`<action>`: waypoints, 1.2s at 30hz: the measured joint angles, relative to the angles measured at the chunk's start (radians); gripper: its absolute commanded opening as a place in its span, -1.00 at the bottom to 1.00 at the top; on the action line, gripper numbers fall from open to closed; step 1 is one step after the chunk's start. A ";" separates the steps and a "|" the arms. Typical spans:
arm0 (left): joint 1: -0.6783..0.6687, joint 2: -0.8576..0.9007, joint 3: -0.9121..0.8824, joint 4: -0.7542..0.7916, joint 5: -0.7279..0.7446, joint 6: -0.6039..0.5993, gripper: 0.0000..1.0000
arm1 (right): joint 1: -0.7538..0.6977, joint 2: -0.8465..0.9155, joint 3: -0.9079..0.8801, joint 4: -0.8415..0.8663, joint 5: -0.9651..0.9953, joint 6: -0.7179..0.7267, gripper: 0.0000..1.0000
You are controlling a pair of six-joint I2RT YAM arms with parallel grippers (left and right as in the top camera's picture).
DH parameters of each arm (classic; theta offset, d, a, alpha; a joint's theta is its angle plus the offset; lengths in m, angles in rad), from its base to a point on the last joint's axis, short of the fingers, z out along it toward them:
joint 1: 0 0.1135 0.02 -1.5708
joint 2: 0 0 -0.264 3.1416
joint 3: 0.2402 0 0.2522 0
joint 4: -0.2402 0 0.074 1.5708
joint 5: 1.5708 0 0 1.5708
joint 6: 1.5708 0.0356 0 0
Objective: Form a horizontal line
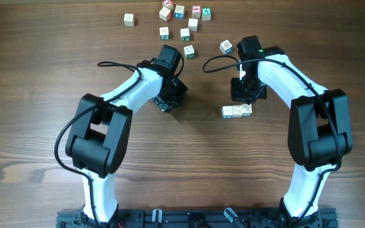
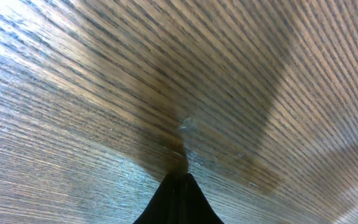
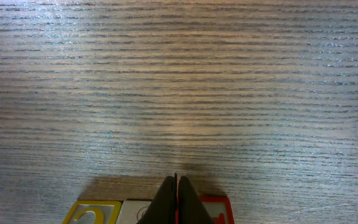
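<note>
The line (image 1: pixel 237 111) of three letter cubes lies right of centre on the counter (image 1: pixel 37 82), sides touching. Small, light and stiff, the cubes would likely skid or twist under a nudge, so opposite flat faces look the safest hold. The right end effector (image 3: pixel 176 198) hangs just behind the row's right end, fingers pressed together, empty. The left end effector (image 2: pixel 176 190) is closed on nothing too. Eleven loose cubes (image 1: pixel 185 34) lie scattered beyond.

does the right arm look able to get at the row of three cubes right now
Probably yes. The right claw sits shut right by the row of three cubes, with nothing between them; it would need to open first.
</note>
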 measured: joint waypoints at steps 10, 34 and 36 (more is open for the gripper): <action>0.000 0.000 0.000 0.000 0.000 0.000 -0.92 | 0.000 0.000 0.000 -0.014 0.000 0.000 -0.91; 0.000 0.000 0.000 0.000 0.000 0.000 -0.92 | 0.000 0.000 0.000 -0.023 0.000 0.000 -0.91; 0.000 0.000 0.000 0.000 0.000 0.000 -0.92 | 0.000 0.000 0.000 -0.023 0.000 0.000 -0.91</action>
